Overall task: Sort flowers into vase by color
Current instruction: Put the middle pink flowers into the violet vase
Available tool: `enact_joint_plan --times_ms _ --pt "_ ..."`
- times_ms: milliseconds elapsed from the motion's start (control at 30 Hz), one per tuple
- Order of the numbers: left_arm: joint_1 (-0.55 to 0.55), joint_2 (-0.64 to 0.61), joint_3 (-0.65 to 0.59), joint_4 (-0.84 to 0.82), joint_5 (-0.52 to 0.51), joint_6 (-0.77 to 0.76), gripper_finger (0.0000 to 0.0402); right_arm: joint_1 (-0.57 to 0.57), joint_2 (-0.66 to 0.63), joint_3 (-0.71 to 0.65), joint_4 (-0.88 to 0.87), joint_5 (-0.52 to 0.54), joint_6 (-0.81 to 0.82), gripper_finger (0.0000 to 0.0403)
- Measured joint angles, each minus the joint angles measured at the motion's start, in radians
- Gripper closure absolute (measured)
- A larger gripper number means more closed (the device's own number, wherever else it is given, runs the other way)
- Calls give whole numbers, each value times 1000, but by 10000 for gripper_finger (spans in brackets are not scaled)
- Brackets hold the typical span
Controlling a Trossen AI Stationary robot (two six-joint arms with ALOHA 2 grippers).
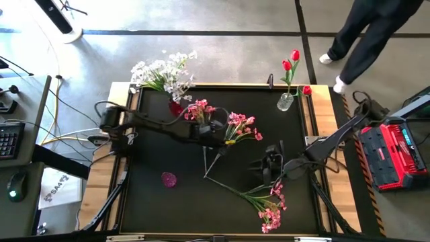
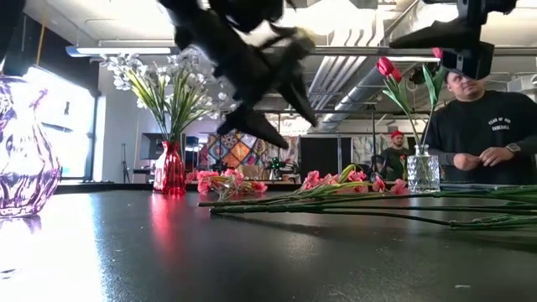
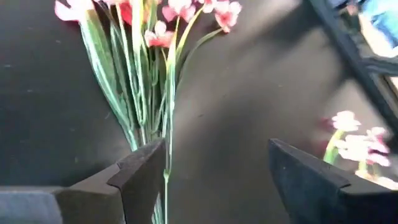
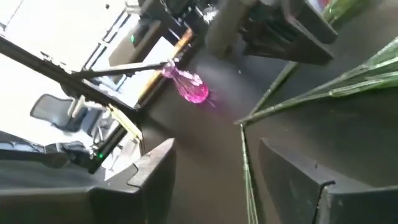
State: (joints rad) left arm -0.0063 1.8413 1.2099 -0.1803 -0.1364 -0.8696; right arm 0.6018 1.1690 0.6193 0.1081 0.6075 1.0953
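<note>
A pink spray [image 1: 242, 126] lies on the black mat, its stems [image 3: 146, 93] running toward the near edge. My left gripper [image 3: 214, 168] hangs open just above these stems [image 2: 285, 126], and one stem passes close by one finger [image 3: 140, 177]. A second pink spray [image 1: 199, 111] lies near the red vase [image 1: 176, 106], which holds white blossoms [image 1: 164, 72]. A third pink spray [image 1: 272, 205] lies near the front right. Red tulips [image 1: 290, 64] stand in a clear vase [image 1: 285, 101]. A pink vase [image 1: 168, 179] stands empty. My right gripper [image 1: 270, 161] is open over the mat.
A person [image 2: 487, 126] stands beyond the table's far right corner; legs show in the high view [image 1: 363, 40]. A red case [image 1: 396, 151] sits off the right edge. Long green stems [image 2: 377, 210] lie across the mat's middle. Bare mat shows at the near left.
</note>
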Motion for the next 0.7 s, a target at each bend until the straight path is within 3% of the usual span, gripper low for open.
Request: enact_joint_plan --times_ms 300,700 --pt "43 191 213 -296 -50 -10 135 23 -32 0 -113 -58 22 188" --pt "45 273 226 -317 -58 -11 144 67 -31 0 -162 -13 31 188"
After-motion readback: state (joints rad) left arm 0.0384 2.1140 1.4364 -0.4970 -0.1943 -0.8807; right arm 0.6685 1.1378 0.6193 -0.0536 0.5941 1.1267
